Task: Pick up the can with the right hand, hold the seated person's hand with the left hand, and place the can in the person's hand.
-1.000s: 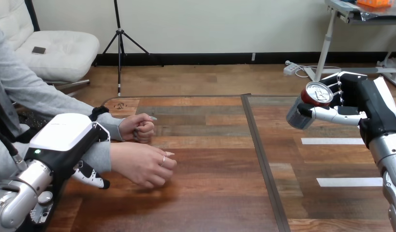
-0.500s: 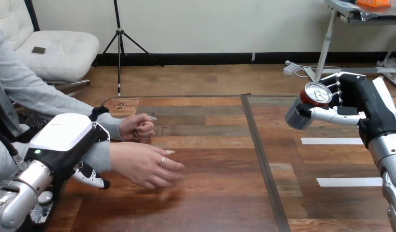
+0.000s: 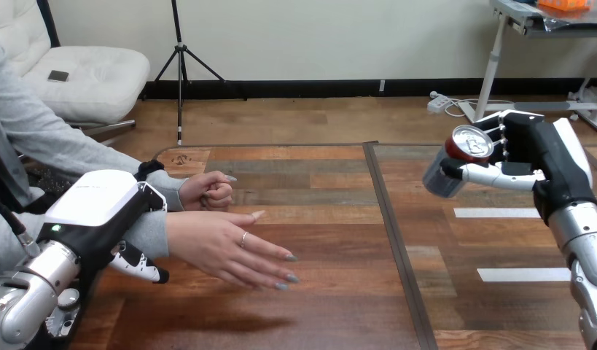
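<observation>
My right hand [image 3: 534, 149] is up above the table's right half, shut on a silver can [image 3: 455, 164] with a red top that tilts toward the right. Thumb and fingers wrap the can's body. My left hand [image 3: 98, 203] lies over the grey-sleeved wrist of the person at the left, with a finger [image 3: 141, 265] curled beneath it. The person's hand [image 3: 226, 246] reaches out from under my left hand, fingers stretched flat toward the right just above the wood. The can is well to the right of that hand and apart from it.
The person's other hand [image 3: 208, 192] rests as a fist on the wooden table [image 3: 332, 306] behind the outstretched one. A dark seam [image 3: 394, 233] runs front to back through the table's middle. Two white tape strips [image 3: 501, 213] lie on the right half.
The person's near hand has uncurled from a loose fist to straight fingers reaching right. My right hand has carried the can slightly to the left. My left hand has stayed put.
</observation>
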